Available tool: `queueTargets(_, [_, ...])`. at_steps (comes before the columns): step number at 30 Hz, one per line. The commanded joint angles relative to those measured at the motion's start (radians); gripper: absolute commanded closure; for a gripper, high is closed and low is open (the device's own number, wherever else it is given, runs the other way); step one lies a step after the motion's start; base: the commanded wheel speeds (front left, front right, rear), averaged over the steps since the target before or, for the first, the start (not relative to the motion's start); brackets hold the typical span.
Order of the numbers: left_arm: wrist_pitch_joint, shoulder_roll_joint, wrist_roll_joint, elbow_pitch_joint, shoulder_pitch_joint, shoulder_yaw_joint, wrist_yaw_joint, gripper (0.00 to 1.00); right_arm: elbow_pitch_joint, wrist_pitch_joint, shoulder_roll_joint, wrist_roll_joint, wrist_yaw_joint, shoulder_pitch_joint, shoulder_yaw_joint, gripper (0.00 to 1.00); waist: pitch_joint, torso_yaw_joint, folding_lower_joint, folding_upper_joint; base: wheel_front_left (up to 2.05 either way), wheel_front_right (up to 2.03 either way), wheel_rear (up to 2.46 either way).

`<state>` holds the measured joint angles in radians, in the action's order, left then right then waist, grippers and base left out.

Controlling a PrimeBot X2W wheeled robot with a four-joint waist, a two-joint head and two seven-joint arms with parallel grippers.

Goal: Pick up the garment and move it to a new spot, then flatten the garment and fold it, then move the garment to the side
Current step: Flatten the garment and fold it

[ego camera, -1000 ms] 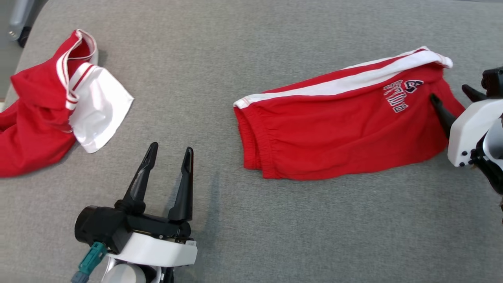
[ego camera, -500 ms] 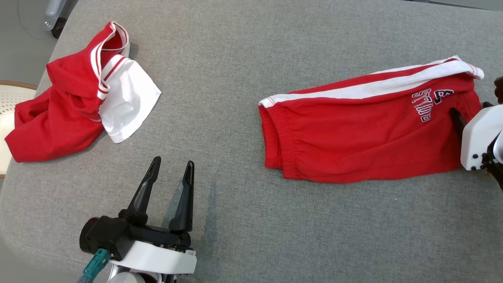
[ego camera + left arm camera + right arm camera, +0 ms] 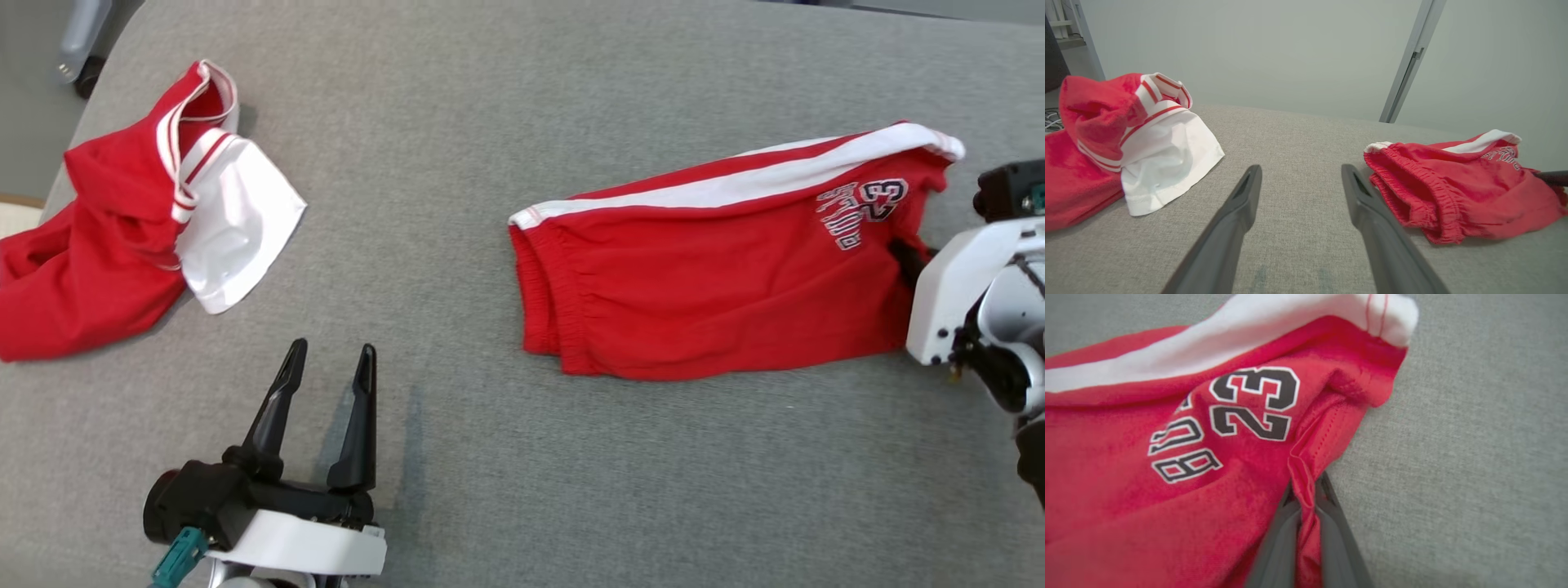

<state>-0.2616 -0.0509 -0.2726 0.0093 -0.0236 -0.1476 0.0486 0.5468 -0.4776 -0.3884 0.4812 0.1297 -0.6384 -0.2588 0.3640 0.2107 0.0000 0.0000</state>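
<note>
The garment [image 3: 718, 269] is a pair of red shorts with a white side stripe and a black "23" print, lying folded on the grey surface at the right. My right gripper [image 3: 906, 251] is shut on the garment's hem at its right end; in the right wrist view a pinch of red cloth [image 3: 1306, 490] stands between the two fingers. At the lower left my left gripper [image 3: 326, 376] is open over bare grey fabric, apart from the garment [image 3: 1453, 196], with nothing between its fingers [image 3: 1241, 204].
A second red and white piece of clothing [image 3: 139, 212] lies crumpled at the far left edge of the grey surface [image 3: 490, 122]. The floor shows beyond the surface's upper left corner. Bare grey fabric lies between the two pieces and along the near side.
My right gripper has shut on the garment's right hem, which now bunches up there. The head camera has shifted a little. My left gripper stays open.
</note>
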Motion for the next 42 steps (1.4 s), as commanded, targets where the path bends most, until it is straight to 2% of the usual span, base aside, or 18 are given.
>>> queueTargets(1, [-0.005, -0.002, 0.013, 0.000, 0.017, 0.013, 0.003, 0.00, 0.005, 0.019, -0.009, 0.031, 0.001, 0.051, -0.004, 1.00, -0.034, -0.040, 0.0000, 0.0000, 0.00, 0.00, 0.00])
queueTargets(5, [-0.005, -0.002, 0.017, 0.002, 0.047, 0.034, 0.004, 0.00, -0.020, 0.053, 0.001, 0.112, 0.001, 0.081, 0.033, 1.00, -0.072, -0.085, 0.0000, 0.0000, 0.00, 0.00, 0.00])
queueTargets(10, [-0.005, -0.002, 0.025, -0.009, 0.089, 0.059, 0.011, 0.00, -0.045, 0.075, -0.048, 0.183, 0.001, 0.154, 0.114, 1.00, -0.108, -0.126, 0.0000, 0.0000, 0.00, 0.00, 0.00])
queueTargets(16, [-0.005, -0.001, 0.022, -0.017, 0.112, 0.069, 0.013, 0.00, -0.091, 0.133, -0.080, 0.177, 0.001, 0.188, 0.244, 1.00, -0.117, -0.131, 0.0000, 0.0000, 0.00, 0.00, 0.00])
queueTargets(20, [-0.005, -0.002, 0.015, -0.017, 0.120, 0.070, 0.010, 0.00, -0.217, 0.143, -0.065, 0.174, 0.001, 0.206, 0.236, 1.00, -0.117, -0.127, 0.0000, 0.0000, 0.00, 0.00, 0.00])
queueTargets(24, [-0.005, -0.001, 0.007, -0.015, 0.129, 0.067, 0.004, 0.00, -0.370, 0.110, -0.012, 0.183, 0.001, 0.240, 0.139, 1.00, -0.120, -0.123, 0.0000, 0.0000, 0.00, 0.00, 0.00])
queueTargets(28, [-0.005, -0.001, 0.004, -0.009, 0.124, 0.053, 0.001, 0.00, -0.430, 0.090, 0.074, 0.166, 0.001, 0.249, 0.043, 1.00, -0.123, -0.116, 0.0000, 0.0000, 0.00, 0.00, 0.00])
queueTargets(35, [-0.005, -0.002, -0.005, 0.014, 0.112, 0.029, 0.003, 0.00, -0.301, 0.136, 0.245, 0.095, 0.001, 0.197, 0.017, 1.00, -0.131, -0.079, 0.0000, 0.0000, 0.00, 0.00, 0.00])
queueTargets(40, [-0.005, -0.002, -0.012, 0.031, 0.127, 0.021, -0.004, 0.00, -0.205, 0.149, 0.293, 0.041, 0.001, 0.168, 0.032, 1.00, -0.136, -0.049, 0.0000, 0.0000, 0.00, 0.00, 0.00])
queueTargets(41, [-0.005, -0.002, -0.015, 0.033, 0.128, 0.019, -0.004, 0.00, -0.194, 0.148, 0.297, 0.034, 0.001, 0.165, 0.035, 0.93, -0.137, -0.045, 0.0000, 0.0000, 0.00, 0.00, 0.00])
queueTargets(42, [-0.005, -0.002, -0.019, 0.035, 0.130, 0.019, -0.006, 0.00, -0.186, 0.150, 0.298, 0.027, 0.001, 0.164, 0.038, 0.79, -0.139, -0.040, 0.0000, 0.0000, 0.00, 0.00, 0.00])
